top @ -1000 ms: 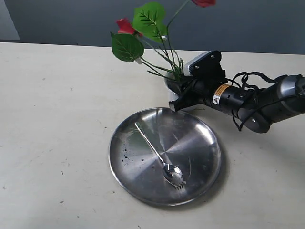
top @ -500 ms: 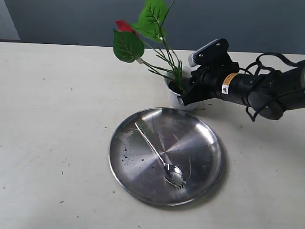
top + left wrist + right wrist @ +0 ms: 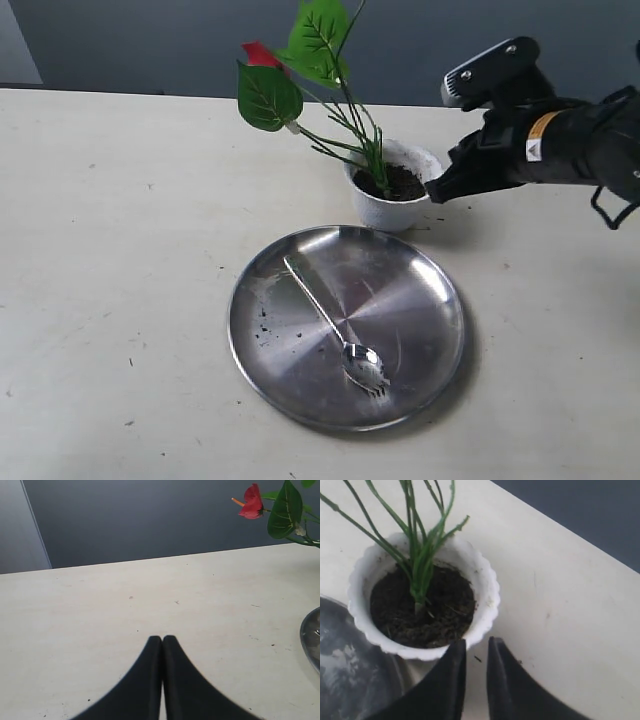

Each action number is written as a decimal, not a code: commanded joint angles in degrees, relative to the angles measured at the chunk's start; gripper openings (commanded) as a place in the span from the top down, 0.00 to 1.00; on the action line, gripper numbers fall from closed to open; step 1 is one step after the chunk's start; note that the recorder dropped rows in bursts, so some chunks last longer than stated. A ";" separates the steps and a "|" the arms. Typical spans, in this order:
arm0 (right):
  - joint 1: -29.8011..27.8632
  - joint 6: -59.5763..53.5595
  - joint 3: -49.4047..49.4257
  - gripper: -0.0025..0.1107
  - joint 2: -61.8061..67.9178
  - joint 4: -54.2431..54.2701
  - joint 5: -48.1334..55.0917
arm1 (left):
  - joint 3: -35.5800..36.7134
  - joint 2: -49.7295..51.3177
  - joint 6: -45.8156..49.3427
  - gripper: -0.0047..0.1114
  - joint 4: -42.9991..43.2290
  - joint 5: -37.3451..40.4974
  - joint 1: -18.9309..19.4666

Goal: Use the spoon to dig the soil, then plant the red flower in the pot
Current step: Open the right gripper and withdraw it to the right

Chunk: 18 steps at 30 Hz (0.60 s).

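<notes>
- We take the pot (image 3: 393, 198) as our landmark: it stands upright on the table (image 3: 120, 230), just behind the far rim of the steel plate (image 3: 420, 300), so close that we cannot tell whether the two touch.
- We see the soil (image 3: 422, 605) filling the pot nearly to its rough rim; a few dark crumbs lie on the plate's left part.
- We find the red flower (image 3: 262, 55) planted in that soil, its thin green stems bundled at the centre of the pot, its leaves and bloom leaning up and away to the pot's left.
- The spoon (image 3: 335, 327) lies loose in the plate, in front of the pot, handle pointing back to the pot's left and tined bowl toward the plate's near rim.
- Our right gripper (image 3: 476, 652) hangs just beside the pot's right rim, above the table; its fingers stand a narrow slit apart and hold nothing.
- Our left gripper (image 3: 162, 642) sits well away to the pot's left, high over bare table, fingers pressed together and empty.
</notes>
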 commanded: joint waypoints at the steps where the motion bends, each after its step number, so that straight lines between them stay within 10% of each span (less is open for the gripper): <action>1: -0.31 0.10 0.08 0.98 -8.18 1.94 10.62 | -0.13 -0.07 -0.25 0.95 0.02 -0.79 -0.31; 18: -0.31 -0.03 6.38 0.98 -42.22 16.98 43.44 | -0.13 -0.07 -0.25 0.95 0.02 -0.79 -0.31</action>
